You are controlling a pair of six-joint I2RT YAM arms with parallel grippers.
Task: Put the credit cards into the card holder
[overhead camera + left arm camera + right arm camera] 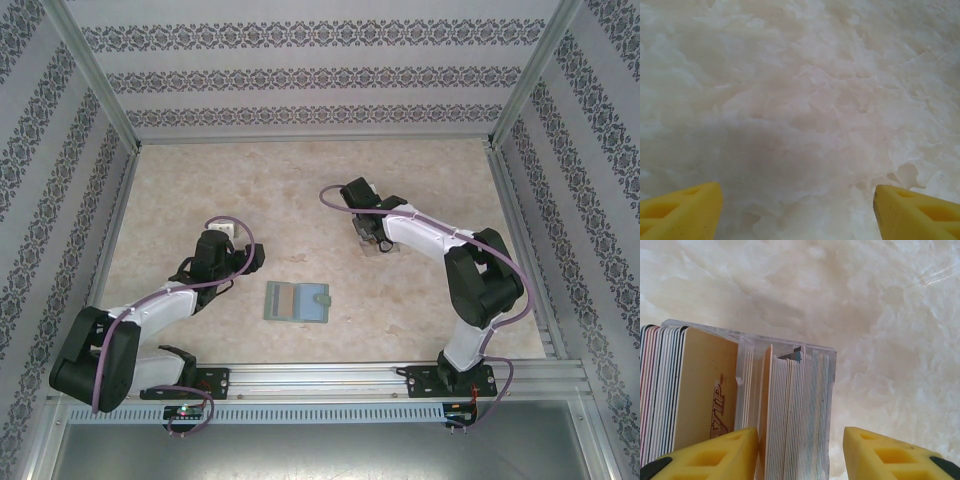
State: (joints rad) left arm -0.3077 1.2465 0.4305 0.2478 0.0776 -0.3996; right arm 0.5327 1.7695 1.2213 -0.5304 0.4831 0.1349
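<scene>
While open, one card holder; two credit-card stacks

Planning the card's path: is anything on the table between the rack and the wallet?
Nothing. In the top view the table is bare between the rack under the right arm and the open wallet.

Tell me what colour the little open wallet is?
Sage green. The small flat bifold wallet shows best in the top external view.
</scene>
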